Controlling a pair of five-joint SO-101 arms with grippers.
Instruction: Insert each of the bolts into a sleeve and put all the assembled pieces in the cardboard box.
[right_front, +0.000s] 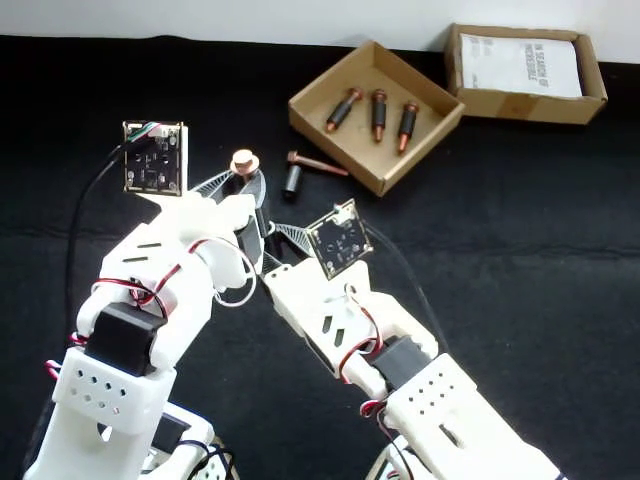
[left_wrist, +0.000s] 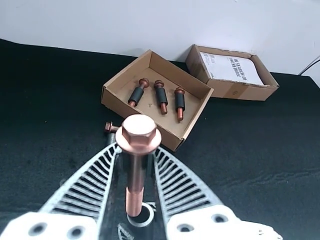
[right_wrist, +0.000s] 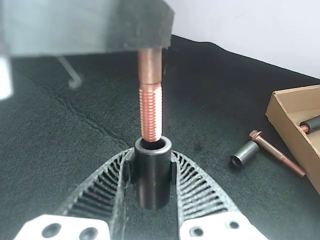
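My left gripper (left_wrist: 135, 150) is shut on a copper bolt (left_wrist: 135, 132), held upright with its head up; in the high view the bolt head (right_front: 244, 161) sits just beyond the left gripper (right_front: 243, 188). My right gripper (right_wrist: 153, 160) is shut on a black sleeve (right_wrist: 153, 175), also upright. The bolt's threaded tip (right_wrist: 150, 115) is at the sleeve's mouth, just entering it. In the high view the right gripper (right_front: 272, 238) lies close below the left one. The cardboard box (right_front: 318, 122) holds three assembled pieces (right_front: 379, 115).
A loose bolt (right_front: 318, 164) and a loose black sleeve (right_front: 293, 180) lie side by side on the black table near the box's front wall. A second cardboard box (right_front: 525, 103) with a printed sheet stands at the back right.
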